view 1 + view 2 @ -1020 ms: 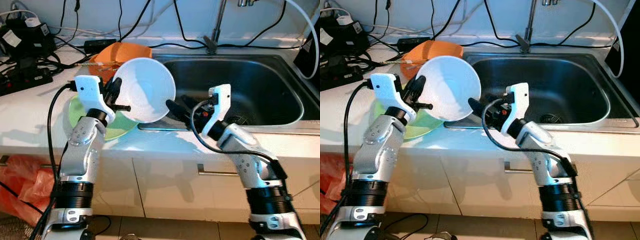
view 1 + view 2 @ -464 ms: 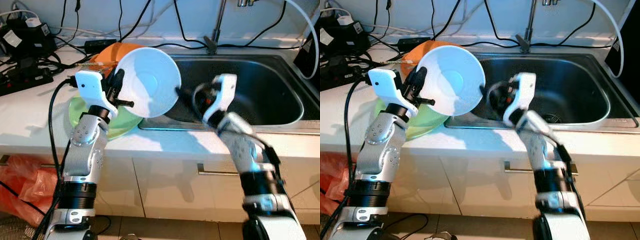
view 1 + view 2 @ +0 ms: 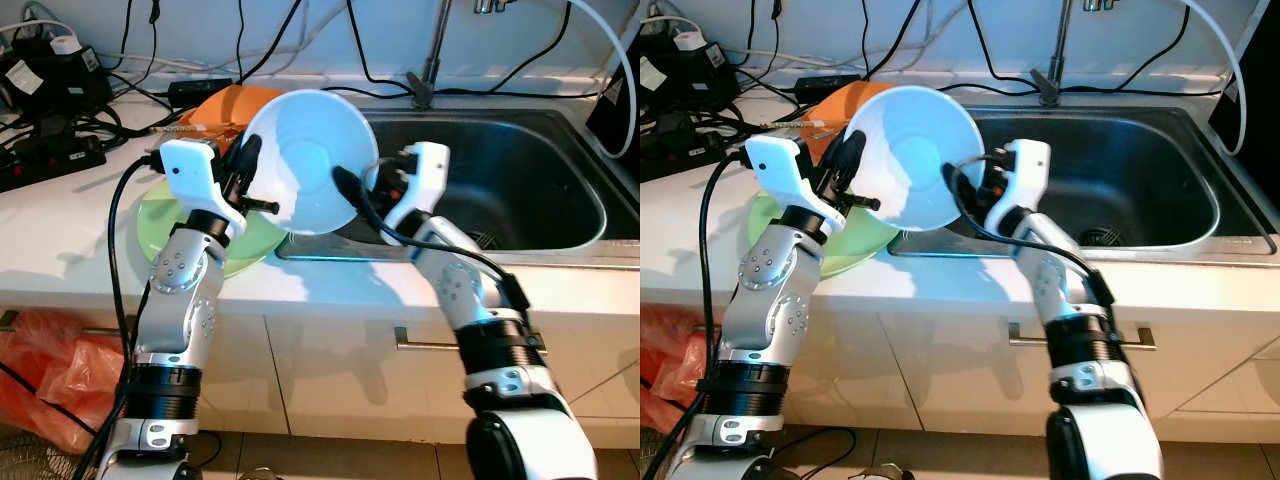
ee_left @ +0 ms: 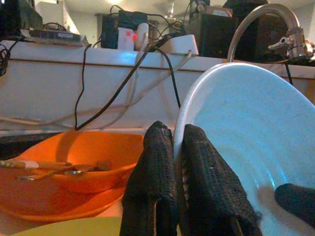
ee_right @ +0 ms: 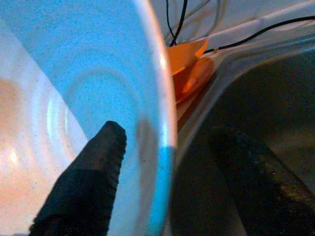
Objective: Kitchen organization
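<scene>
Above the counter's (image 3: 60, 240) front edge, by the sink's (image 3: 520, 170) left rim, a white bowl (image 3: 310, 160) stands tilted, pinched at its rim by the left gripper (image 3: 243, 180). The right gripper's (image 3: 355, 192) spread fingers straddle the opposite rim. Below lies a green plate (image 3: 165, 215).

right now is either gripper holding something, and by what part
The left gripper is pinched on the rim of the white bowl. The right gripper straddles the opposite rim, one finger inside, not closed.

One white bowl (image 3: 312, 160), one green plate (image 3: 160, 215), two orange bowls (image 3: 225, 105).
</scene>
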You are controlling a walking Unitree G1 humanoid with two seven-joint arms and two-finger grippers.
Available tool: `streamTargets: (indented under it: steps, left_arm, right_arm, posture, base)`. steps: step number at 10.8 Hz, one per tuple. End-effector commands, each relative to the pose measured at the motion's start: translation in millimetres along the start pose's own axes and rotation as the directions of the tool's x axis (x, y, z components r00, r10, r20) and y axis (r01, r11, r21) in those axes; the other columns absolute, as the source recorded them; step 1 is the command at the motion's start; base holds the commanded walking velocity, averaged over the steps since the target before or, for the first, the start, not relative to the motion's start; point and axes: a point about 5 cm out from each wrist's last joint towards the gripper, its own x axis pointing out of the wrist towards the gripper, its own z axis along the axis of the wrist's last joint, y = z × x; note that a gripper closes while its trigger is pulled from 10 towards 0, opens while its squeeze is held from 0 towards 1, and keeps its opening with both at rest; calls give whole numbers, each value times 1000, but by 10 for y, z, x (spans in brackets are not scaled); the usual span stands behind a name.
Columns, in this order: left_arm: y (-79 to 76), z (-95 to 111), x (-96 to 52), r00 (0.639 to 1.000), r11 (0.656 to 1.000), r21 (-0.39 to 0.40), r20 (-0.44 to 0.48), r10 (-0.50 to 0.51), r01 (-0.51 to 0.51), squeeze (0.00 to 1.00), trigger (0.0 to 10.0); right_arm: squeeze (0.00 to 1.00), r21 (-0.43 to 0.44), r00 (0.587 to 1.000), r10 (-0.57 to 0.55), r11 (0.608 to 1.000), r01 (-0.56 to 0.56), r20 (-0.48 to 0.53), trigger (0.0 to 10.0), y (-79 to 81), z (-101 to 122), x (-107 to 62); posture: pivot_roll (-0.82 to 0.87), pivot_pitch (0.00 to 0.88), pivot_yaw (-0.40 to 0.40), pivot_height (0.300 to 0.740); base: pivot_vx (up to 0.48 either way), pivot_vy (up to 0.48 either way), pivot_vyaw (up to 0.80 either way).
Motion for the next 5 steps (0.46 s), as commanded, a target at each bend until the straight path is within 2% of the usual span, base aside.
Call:
streamTargets:
  steps: [1, 5]
  left_arm:
    - [-32, 114, 32, 998, 1000, 6, 56, -18, 18, 0, 0]
    - [-10, 106, 15, 998, 1000, 12, 57, -17, 17, 0, 0]
  right_arm:
    - [0, 13, 1000, 4, 1000, -5, 16, 0, 9, 46, 28]
    - [0, 37, 999, -32, 999, 31, 13, 0, -74, 69, 23]
  posture:
    - [124, 18, 40, 740]
    - [114, 27, 32, 740]
  base:
    - [0, 0, 0]
    - [0, 0, 0]
